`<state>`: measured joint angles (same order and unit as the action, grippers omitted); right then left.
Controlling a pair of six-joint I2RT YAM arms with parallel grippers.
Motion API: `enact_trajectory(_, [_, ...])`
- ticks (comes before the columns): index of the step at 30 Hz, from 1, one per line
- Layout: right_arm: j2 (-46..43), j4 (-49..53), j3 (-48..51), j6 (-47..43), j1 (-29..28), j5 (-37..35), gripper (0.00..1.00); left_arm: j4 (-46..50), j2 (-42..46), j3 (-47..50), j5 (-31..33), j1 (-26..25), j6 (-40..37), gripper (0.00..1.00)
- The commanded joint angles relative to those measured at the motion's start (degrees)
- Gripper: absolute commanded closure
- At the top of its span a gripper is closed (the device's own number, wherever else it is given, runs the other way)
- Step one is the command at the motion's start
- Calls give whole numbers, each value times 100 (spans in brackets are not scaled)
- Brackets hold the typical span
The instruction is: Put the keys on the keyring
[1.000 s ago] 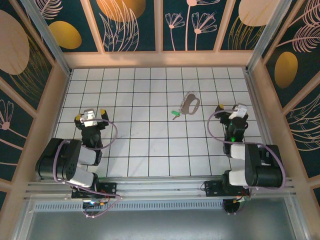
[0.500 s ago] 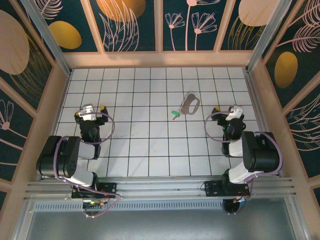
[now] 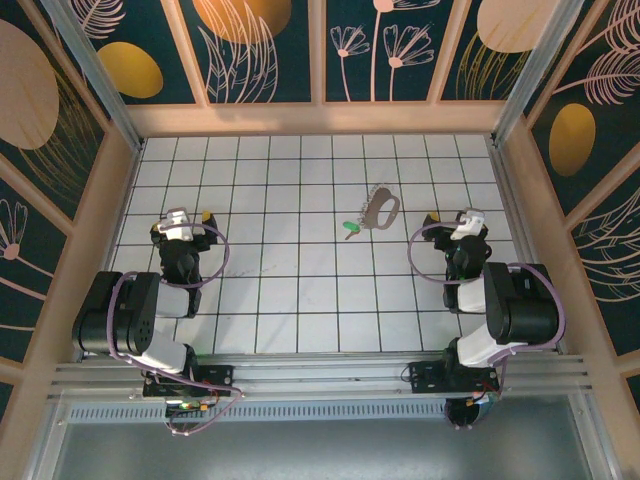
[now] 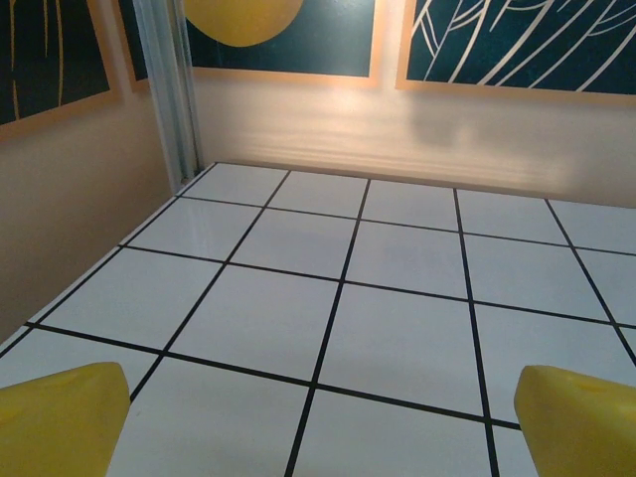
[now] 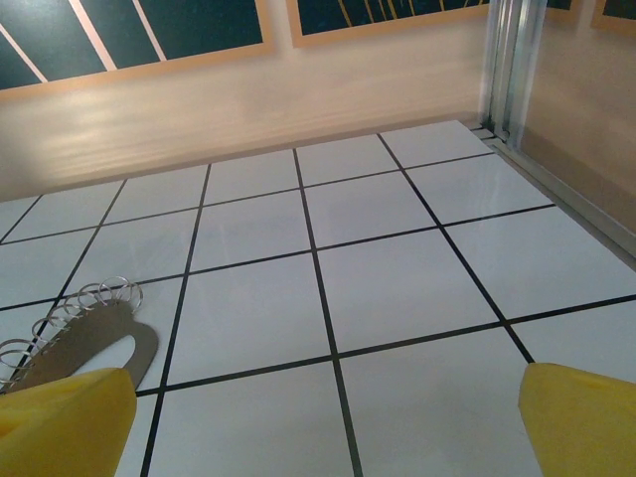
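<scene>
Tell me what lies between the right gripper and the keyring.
Bare white tiles, nothing else, between the right gripper and the keyring, seen from the top external view.

We take this for a robot lab's test cell: a white tabletop (image 3: 300, 300) ruled into black-lined squares is boxed in by wall panels (image 3: 260, 50) printed with leaves and gold discs, set between aluminium posts (image 3: 95, 75). At its near edge we see a left arm (image 3: 130, 320) and a right arm (image 3: 510, 320) bolted to a metal rail (image 3: 320, 375), purple cables (image 3: 412, 250) looped over them
</scene>
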<state>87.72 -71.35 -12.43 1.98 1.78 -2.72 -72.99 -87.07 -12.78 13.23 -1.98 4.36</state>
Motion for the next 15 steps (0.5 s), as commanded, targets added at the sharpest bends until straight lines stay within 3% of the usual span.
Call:
enact_trajectory(1, [39, -54, -65, -57, -39, 44, 1, -13, -56, -104, -84, 48, 74, 1])
enact_trajectory(15, [47, 25, -111, -101, 19, 326, 1, -74, -21, -50, -84, 48, 61, 1])
